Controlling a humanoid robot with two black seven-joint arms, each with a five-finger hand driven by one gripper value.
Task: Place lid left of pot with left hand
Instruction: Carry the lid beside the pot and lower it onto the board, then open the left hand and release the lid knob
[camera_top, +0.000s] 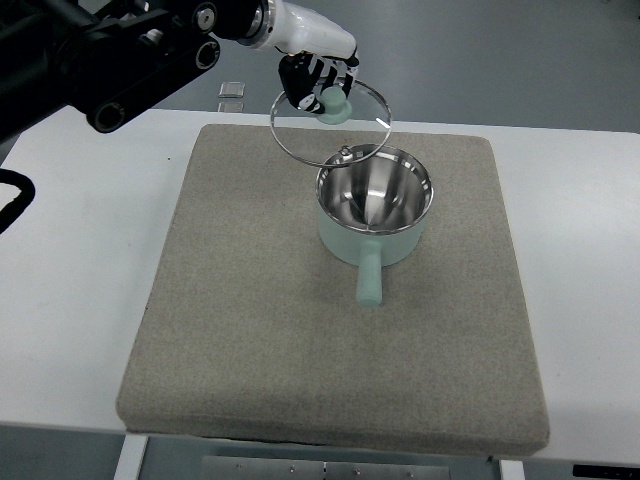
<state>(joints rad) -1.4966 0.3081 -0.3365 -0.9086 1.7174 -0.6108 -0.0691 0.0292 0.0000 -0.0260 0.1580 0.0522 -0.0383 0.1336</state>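
Top view: the left hand (318, 82) grips the knob of the lid (330, 122), fingers curled round the mint-green knob from above. The lid, a glass disc with a metal rim, hangs tilted in the air over the far edge of the mat (240, 330), its near rim overlapping the far rim of the pot (375, 205) in the picture; whether the two touch cannot be told. The pot stands open on the mat right of centre, steel inside, mint-green outside, its handle pointing toward the robot's side.

The step in hand looks like the carry: the lid is off the pot and held, not yet set down. The next move calls for swinging the lid leftward, clear of the pot's rim, then lowering it onto the bare mat left of the pot and levelling it so the rim lands flat before the fingers let go.

The left arm comes in from the upper left corner, its dark links stretched rightward across the table (70, 250), the white wrist angled down to the knob. The right arm is not in view.
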